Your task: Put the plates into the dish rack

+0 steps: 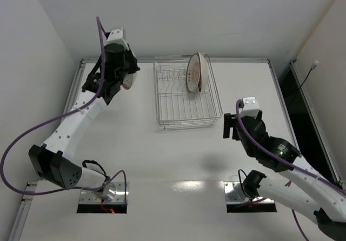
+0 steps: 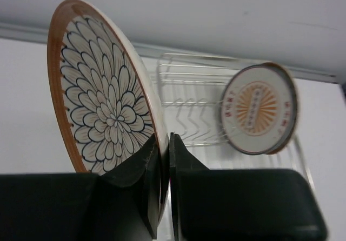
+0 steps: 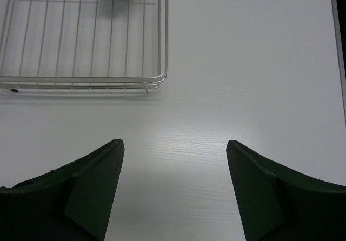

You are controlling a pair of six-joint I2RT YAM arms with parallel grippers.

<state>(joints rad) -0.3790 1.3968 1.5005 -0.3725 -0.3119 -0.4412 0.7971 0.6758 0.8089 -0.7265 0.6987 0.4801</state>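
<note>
Right gripper gapes wide, holding nothing, over the worktop just before the rack's near right corner; left of the rack, left gripper clamps the petal plate by its rim, on edge; medallion plate stands upright in the rack's far right.

White arm links, black joints and fingers — purple cables alongside.
</note>
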